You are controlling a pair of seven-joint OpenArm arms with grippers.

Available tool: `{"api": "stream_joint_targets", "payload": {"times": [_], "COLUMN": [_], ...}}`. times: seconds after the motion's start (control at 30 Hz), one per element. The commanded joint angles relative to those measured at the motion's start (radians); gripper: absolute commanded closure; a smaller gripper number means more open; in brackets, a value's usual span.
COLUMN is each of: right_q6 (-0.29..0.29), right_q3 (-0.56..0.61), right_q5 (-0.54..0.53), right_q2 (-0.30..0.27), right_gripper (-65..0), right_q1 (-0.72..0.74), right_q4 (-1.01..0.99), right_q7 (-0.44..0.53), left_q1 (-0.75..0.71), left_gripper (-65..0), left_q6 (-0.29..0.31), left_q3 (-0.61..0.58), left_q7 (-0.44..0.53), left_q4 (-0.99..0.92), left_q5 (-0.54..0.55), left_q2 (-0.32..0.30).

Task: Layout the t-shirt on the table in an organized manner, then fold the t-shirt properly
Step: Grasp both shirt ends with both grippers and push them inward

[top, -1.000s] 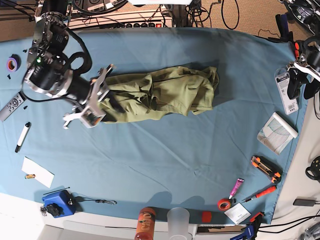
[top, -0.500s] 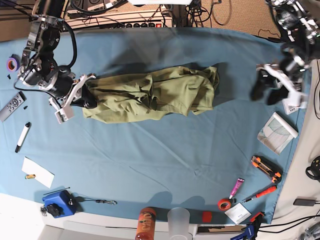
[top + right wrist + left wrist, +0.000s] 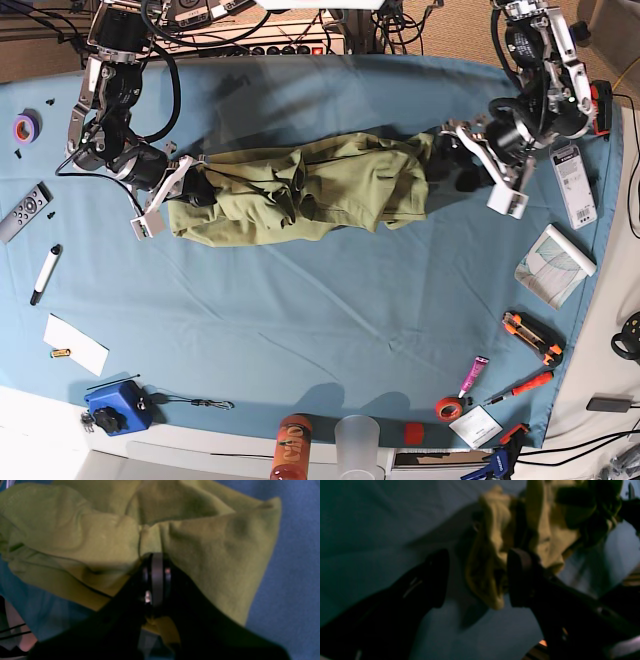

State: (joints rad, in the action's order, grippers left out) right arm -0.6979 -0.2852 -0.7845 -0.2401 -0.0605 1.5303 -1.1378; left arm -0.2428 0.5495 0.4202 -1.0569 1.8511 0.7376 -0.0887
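The t-shirt [image 3: 310,190] is lying bunched in a long roll on the table [image 3: 320,320], nothing folded, while the right gripper [image 3: 156,580] is pinching one end and the left gripper [image 3: 475,580] is straddling the other, part open.

Two black-and-silver robot arms, looped with black cables, end in pale grey bracket plates carrying black fingers. The right gripper [image 3: 185,188] shows a silver band between two black rims at its tip, while the left gripper [image 3: 457,160] has broad, blunt, matte-black fingers [image 3: 520,577].
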Motion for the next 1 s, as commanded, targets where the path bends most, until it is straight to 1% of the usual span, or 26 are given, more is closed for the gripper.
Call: {"api": "stream_joint_targets", "payload": {"times": [0.0,0.1,0.23,0.3,0.33,0.4,0.5,0.53,0.57,0.6,0.63,0.7,0.73,0.8,0.83,0.97], "right_q6": [0.000,0.000,0.000,0.000,0.000,0.000,0.000,0.000,0.000,0.000,0.000,0.000,0.000,0.000,0.000,0.000], "right_q3": [-0.003,-0.003,-0.003,-0.003,-0.003,-0.003,-0.003,-0.003,-0.003,-0.003,-0.004,-0.005,-0.005,-0.005,-0.005,-0.005], "right_q5": [0.000,0.000,0.000,0.000,0.000,0.000,-0.001,-0.001,-0.006,-0.025,-0.055,-0.138,-0.177,-0.222,-0.221,-0.220], "right_q2": [-0.009,-0.009,-0.009,-0.009,-0.009,-0.009,-0.009,-0.009,-0.009,-0.009,-0.009,-0.009,-0.009,-0.008,-0.006,-0.004], "right_gripper": [0.0,0.0,0.0,0.0,0.0,0.0,0.0,0.0,0.0,0.0,0.0,0.0,0.0,0.0,0.0,0.0], "right_q1": [0.011,0.011,0.011,0.011,0.011,0.011,0.011,0.011,0.011,0.011,0.011,0.017,0.023,0.041,0.051,0.084], "right_q4": [0.010,0.010,0.010,0.010,0.010,0.010,0.010,0.010,0.010,0.010,0.011,0.013,0.017,0.039,0.056,0.138], "right_q7": [-0.011,-0.017,-0.017,-0.018,-0.018,-0.018,-0.023,-0.023,-0.022,-0.021,-0.021,-0.015,-0.016,-0.019,-0.019,-0.021], "left_q1": [0.004,0.002,0.007,0.013,0.018,0.036,0.066,0.072,0.077,0.080,0.080,0.080,0.080,0.082,0.086,0.114], "left_gripper": [-37.0,-37.0,-37.0,-36.9,-37.0,-37.0,-36.9,-35.6,-32.3,-27.3,-20.8,-4.4,0.0,0.0,0.0,0.0], "left_q6": [-0.014,-0.034,-0.036,-0.061,-0.064,-0.069,-0.138,-0.158,-0.177,-0.195,-0.205,-0.217,-0.216,-0.201,-0.185,-0.183], "left_q3": [-0.008,-0.035,-0.077,-0.109,-0.123,-0.137,-0.136,-0.136,-0.136,-0.136,-0.136,-0.136,-0.136,-0.127,-0.115,-0.010], "left_q7": [0.016,0.014,0.020,0.039,0.056,0.061,0.051,0.050,0.039,0.029,0.019,0.005,-0.003,-0.018,-0.030,-0.055], "left_q4": [0.008,-0.012,-0.049,-0.083,-0.106,-0.155,-0.206,-0.213,-0.216,-0.216,-0.216,-0.216,-0.216,-0.214,-0.214,-0.209], "left_q5": [0.041,0.092,0.093,0.092,0.092,0.092,0.074,0.070,0.070,0.071,0.070,0.070,0.070,0.069,0.069,0.071], "left_q2": [-0.006,-0.006,-0.006,-0.006,-0.006,-0.006,-0.006,-0.006,-0.006,-0.006,-0.006,-0.006,-0.006,-0.006,-0.006,-0.006]}}
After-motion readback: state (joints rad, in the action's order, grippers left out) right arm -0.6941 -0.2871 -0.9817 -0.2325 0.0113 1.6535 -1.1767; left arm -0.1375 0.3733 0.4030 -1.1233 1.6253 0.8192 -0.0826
